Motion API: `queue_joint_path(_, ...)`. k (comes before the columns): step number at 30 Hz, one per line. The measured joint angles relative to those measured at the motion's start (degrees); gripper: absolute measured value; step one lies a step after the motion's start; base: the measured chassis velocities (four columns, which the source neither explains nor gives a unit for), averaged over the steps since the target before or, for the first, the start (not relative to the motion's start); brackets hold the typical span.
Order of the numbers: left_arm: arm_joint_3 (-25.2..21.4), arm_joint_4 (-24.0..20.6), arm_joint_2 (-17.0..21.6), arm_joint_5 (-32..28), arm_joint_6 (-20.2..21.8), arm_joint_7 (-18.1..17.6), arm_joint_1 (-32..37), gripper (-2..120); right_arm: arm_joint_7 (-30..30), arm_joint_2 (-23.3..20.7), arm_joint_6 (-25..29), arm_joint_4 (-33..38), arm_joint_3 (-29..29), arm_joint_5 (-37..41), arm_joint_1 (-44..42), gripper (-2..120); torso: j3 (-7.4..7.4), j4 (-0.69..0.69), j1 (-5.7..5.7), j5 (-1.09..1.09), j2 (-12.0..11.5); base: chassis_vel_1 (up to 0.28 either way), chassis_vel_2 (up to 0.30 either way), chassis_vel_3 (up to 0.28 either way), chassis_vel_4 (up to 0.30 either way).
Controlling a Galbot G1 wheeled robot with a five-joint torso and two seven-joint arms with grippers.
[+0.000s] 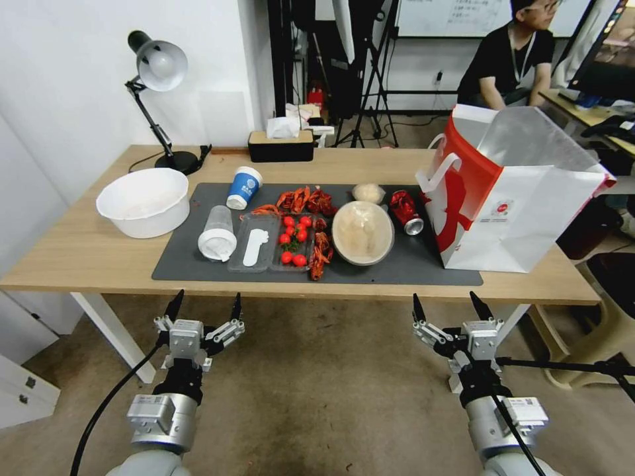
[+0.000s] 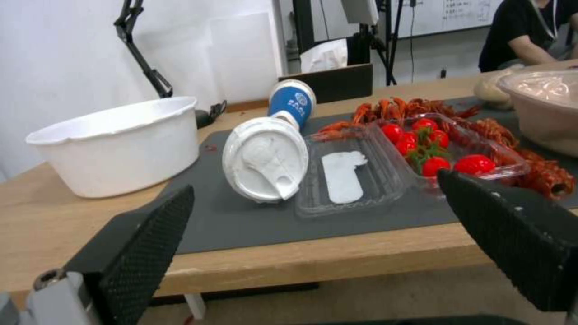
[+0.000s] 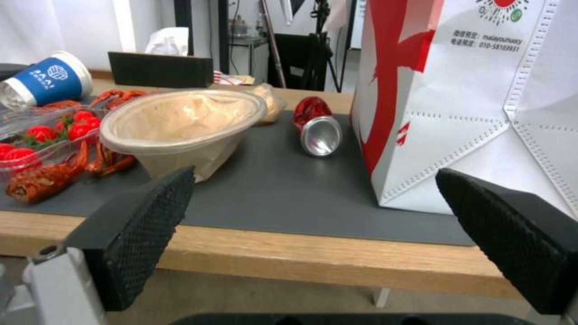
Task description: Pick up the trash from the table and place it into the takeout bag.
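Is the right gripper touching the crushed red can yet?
Apart. In the head view the right gripper hangs open before the table edge, over the floor; the crushed red can lies farther back on the mat beside the takeout bag.

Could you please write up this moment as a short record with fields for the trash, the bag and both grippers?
surface: table, grey mat
trash on mat: lidded bowl, crushed red can, paper wad, clear plastic cup on its side, blue-and-white paper cup
takeout bag: upright, mouth open, at the mat's right end
left gripper: open, before the table's front edge
right gripper: open, before the front edge
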Motion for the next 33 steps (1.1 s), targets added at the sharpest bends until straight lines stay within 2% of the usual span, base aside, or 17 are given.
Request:
queue_joint_path(17,0.00,0.00,0.00,0.00,0.00,0.00,0.00,100,0.00,0.00,0.00,0.00,0.00,0.00,0.00,100,0.00,0.00,0.00,0.00,0.00,0.000,0.000,0.000,0.000)
queue_joint_path(21,0.63,0.38,0.62,-0.97,0.77,-1.11,-0.68,100,-0.01,0.30,-0.58,0.00,-0.07,-0.14,-0.10,100,0.00,0.02,0.00,0.02,0.00,0.000,0.000,0.000,0.000)
queue_joint_path(23,2.61,2.03,2.61,-4.04,3.40,-4.40,-2.87,100,-0.20,1.81,-3.53,-0.29,-0.40,-1.35,-0.63,100,0.00,0.03,0.00,-0.04,0.00,0.000,0.000,0.000,0.000)
queue_joint_path(24,4.40,3.46,4.41,-6.78,5.74,-7.35,-4.77,100,-0.55,3.52,-6.76,-0.88,-1.00,-2.60,-1.37,100,0.00,-0.04,0.00,0.03,0.00,0.000,0.000,0.000,0.000)
queue_joint_path(25,5.70,4.57,5.75,-8.87,7.56,-9.60,-6.23,100,-0.79,4.03,-7.65,-0.97,-1.07,-2.99,-1.47,100,0.01,-0.04,0.00,0.01,0.00,0.000,0.000,0.000,0.000)
queue_joint_path(27,6.49,5.23,6.55,-10.14,8.61,-10.95,-7.09,100,-0.89,4.15,-7.86,-0.96,-1.08,-3.13,-1.50,100,0.01,-0.01,0.00,-0.05,0.00,0.000,0.000,0.000,0.000)
queue_joint_path(28,8.52,6.88,8.57,-13.38,11.02,-14.27,-9.25,100,-1.01,4.31,-8.12,-0.94,-1.16,-3.32,-1.53,100,0.01,-0.02,0.00,-0.02,0.00,0.000,0.000,0.000,0.000)
queue_joint_path(33,9.63,7.36,9.24,-15.57,9.59,-15.99,-10.24,100,-1.05,4.29,-8.08,-0.37,-1.08,-3.45,-1.36,100,0.01,0.01,0.00,0.01,0.00,0.000,0.000,0.000,0.000)
